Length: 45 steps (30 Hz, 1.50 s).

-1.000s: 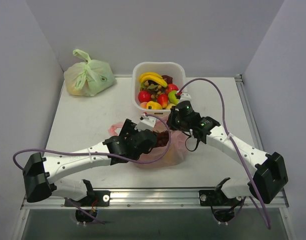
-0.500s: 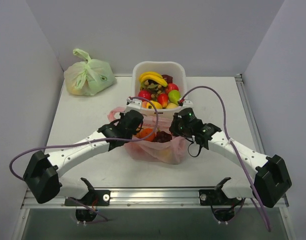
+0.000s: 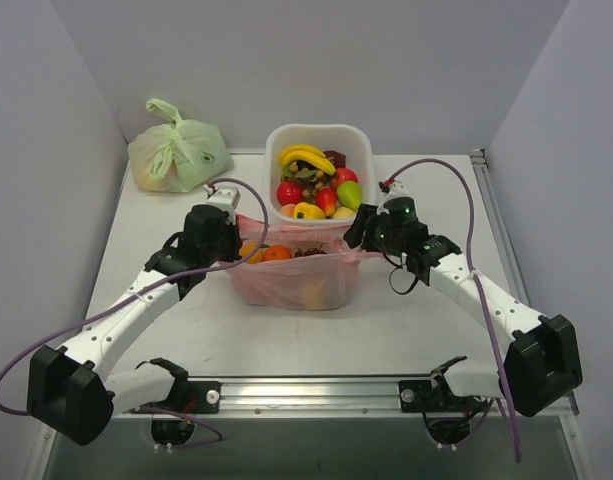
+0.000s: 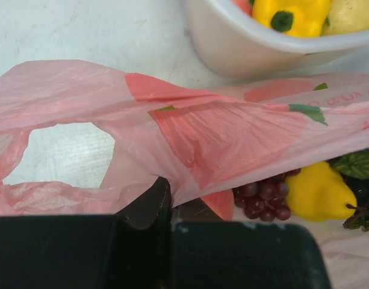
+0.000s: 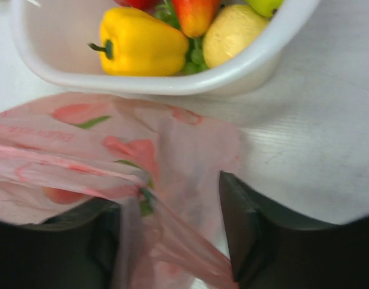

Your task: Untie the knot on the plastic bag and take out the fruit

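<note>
The pink plastic bag lies stretched wide in front of the basket, its mouth open between my two grippers. Fruit shows inside: an orange, dark grapes and a yellow fruit. My left gripper is shut on the bag's left edge, with one handle loop hanging free beside it. My right gripper is at the bag's right edge. Its jaws stand apart, and a strand of pink plastic runs loose between them. The knot is out of view.
A white basket full of toy fruit stands just behind the bag, its rim close to both grippers. A knotted pale green bag lies at the back left corner. Walls close the table on three sides.
My left gripper closed on the bag's left edge and drew it left. The right gripper moved right and opened. The bag's mouth spread wide.
</note>
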Tool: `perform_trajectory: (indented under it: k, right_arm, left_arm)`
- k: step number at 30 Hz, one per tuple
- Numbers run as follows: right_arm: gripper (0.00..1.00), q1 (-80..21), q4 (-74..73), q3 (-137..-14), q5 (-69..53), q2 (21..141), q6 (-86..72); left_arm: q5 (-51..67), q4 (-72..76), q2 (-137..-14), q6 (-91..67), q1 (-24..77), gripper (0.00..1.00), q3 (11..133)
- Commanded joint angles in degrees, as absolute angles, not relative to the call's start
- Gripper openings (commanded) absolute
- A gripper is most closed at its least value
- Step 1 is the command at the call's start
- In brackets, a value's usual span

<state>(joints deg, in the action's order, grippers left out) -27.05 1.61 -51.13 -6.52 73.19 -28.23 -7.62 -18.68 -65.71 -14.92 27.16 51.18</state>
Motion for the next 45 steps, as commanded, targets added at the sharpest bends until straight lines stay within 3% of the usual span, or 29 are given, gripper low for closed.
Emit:
perform_trajectory:
  k: [1,4,7,14,21,26,32,33,36,41,45]
  right_arm:
    - [0.55,-24.96,-7.89,-54.49,0.44,71.38,-24.09]
    - [0.70,-28.38,-11.84,-58.44,-0.62,69.00,-20.75]
    - [0.77,-32.94,-16.06,-64.41,2.19,65.93,-17.67]
    - [0.79,-42.79,-21.97,-76.81,8.78,65.74,-10.82]
    - [0.71,-53.69,-22.41,-82.44,7.12,72.23,-7.21]
    - [0.66,-57.39,-19.61,-76.92,7.74,79.80,-11.85]
    - [0.58,-59.24,-17.93,-63.38,-7.53,83.58,-12.66]
    - [0.50,-60.11,-18.54,-61.63,-10.26,83.58,-11.18]
    - [0.42,-62.57,-21.52,-56.79,-17.92,83.32,-8.27]
    - [0.40,-63.02,-26.89,-54.14,-17.15,83.06,-6.59]
    - [0.48,-63.02,-28.12,-57.56,-14.86,80.43,-6.94]
  left_arm:
    - [-9.41,-21.97,-63.99,-16.70,23.91,0.00,49.66]
    - [-8.35,-21.80,-63.46,-17.49,23.91,0.00,49.39]
    - [-8.26,-21.88,-63.02,-17.84,23.91,0.00,49.66]
    - [-9.67,-22.94,-61.79,-18.89,23.82,0.00,49.92]
    - [-8.97,-23.20,-61.61,-19.69,23.82,0.00,49.92]
    - [-8.88,-23.38,-61.70,-20.39,23.82,0.00,49.83]
    - [-11.51,-24.25,-61.17,-22.23,23.73,0.00,49.40]
    - [-11.86,-24.52,-61.08,-22.58,23.64,0.00,49.39]
    - [-11.52,-24.52,-61.00,-24.34,22.33,0.00,48.78]
    - [-8.09,-24.52,-62.40,-25.66,20.57,0.00,48.69]
    - [-3.71,-24.35,-61.70,-24.61,20.57,0.04,46.94]
